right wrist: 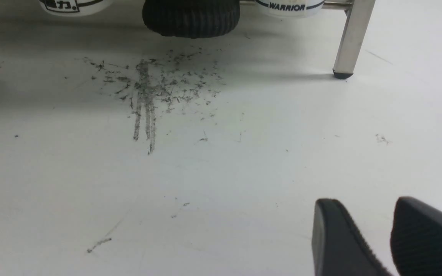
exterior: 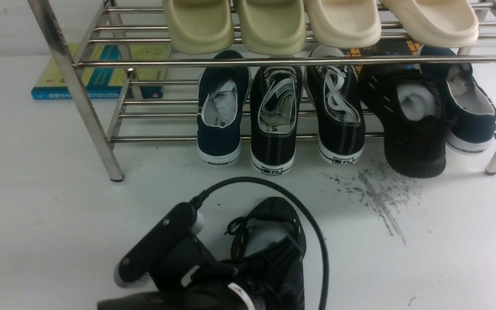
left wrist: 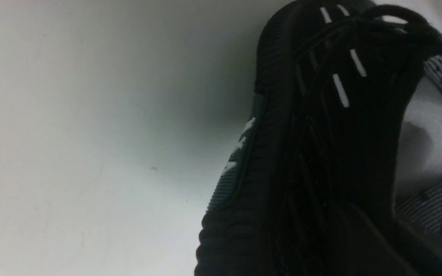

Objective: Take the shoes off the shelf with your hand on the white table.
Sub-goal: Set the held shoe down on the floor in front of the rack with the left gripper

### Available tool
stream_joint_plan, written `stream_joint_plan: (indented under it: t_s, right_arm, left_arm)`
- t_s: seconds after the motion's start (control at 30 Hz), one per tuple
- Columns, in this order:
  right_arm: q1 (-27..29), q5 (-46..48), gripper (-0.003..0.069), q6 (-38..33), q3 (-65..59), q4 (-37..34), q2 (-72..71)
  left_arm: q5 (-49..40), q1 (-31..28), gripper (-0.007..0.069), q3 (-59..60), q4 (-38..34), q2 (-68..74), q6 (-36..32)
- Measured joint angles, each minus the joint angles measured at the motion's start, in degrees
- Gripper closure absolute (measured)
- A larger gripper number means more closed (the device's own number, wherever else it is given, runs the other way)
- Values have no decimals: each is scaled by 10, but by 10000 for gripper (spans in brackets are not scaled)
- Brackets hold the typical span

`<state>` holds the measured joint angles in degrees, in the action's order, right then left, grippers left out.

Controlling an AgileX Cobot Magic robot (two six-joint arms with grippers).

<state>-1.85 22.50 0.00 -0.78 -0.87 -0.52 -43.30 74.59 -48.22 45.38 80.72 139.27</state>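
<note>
1. The surface [exterior: 58, 215] is the base for the whole layout and the destination for the shoes.

2. The chrome rack [exterior: 274, 62] stands toward the far edge of the surface, presumably to leave the near side free for unloading. Its lower tier carries canvas shoes [exterior: 273, 148] with their heels facing the near edge, so the openings are accessible.

3. One black knit sneaker [exterior: 416, 144] sits on the lower tier, toward the right edge, tilted beside a navy shoe [exterior: 472, 125]. It remains to be unloaded.

4. Its mate [exterior: 276, 206] is in front of the rack, toward the near edge, toe pointing to the far edge. Whether its sole bears fully on the surface cannot be confirmed.

5. The left end effector [left wrist: 378, 226] appears clamped on the mate's collar; the thin wall suits a narrow pinch and leaves the sole free for set-down.

6. The right end effector [right wrist: 366, 201] has its fingers apart with nothing between them, available for the second shoe.
</note>
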Motion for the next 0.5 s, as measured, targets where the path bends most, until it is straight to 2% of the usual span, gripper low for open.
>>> stream_joint_plan:
  t_s: [0.23, 0.5]
  right_arm:
    - [0, 0, 419, 0, 0, 0, 0]
    - [0, 0, 419, 0, 0, 0, 0]
  left_arm:
    - [13, 0, 582, -1, 44, 30, 51]
    - [31, 0, 537, -1, 49, 44, 58]
